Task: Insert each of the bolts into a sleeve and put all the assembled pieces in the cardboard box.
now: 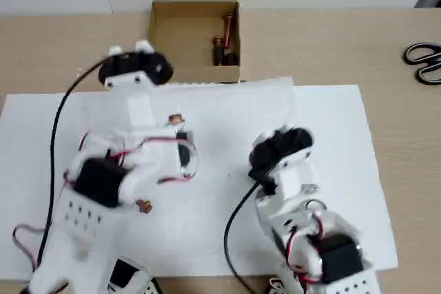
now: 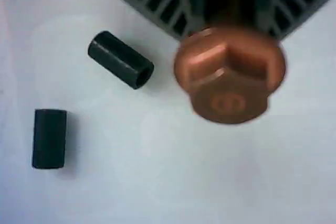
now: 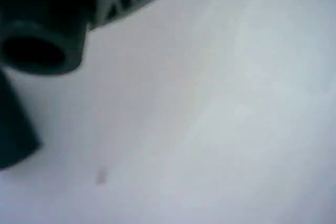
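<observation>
Copper bolt (image 2: 229, 74) is clamped in the left gripper (image 2: 231, 14) over the paper (image 2: 184, 182) while the right gripper (image 3: 63, 22) pinches a sleeve (image 3: 39, 51), so joining looks next: align shank with bore.

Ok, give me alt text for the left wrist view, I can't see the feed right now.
The left pincer grips a copper bolt, its hex head facing the camera, over white paper. Two black sleeves lie apart on the paper, one turned at an angle to the other.
</observation>
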`<state>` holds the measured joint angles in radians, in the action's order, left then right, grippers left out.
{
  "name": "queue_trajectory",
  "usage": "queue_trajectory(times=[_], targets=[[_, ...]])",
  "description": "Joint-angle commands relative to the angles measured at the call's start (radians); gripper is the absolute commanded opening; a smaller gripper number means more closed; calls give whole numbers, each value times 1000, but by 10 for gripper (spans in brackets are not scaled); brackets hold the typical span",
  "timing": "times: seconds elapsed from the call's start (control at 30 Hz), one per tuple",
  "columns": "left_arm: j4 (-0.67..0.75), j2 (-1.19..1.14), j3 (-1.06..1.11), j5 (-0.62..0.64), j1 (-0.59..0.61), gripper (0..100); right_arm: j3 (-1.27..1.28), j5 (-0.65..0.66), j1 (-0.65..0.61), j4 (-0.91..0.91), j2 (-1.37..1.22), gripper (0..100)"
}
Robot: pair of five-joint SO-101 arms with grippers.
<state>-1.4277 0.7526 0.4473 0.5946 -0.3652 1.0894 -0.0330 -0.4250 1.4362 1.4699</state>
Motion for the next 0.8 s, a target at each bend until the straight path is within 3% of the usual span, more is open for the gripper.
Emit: queue_trajectory(times=[0.0, 0.3, 0.57, 0.77], targets=[[133, 187, 194, -29, -3, 6, 58, 9, -87, -30, 134, 2], [376, 588, 581, -97, -3, 6, 183, 115, -199, -71, 351, 2], [397, 861, 743, -120, -3, 6, 210, 118, -205, -191, 341, 2], [445, 1057, 855, -120, -3, 6, 222, 118, -337, -214, 344, 2]])
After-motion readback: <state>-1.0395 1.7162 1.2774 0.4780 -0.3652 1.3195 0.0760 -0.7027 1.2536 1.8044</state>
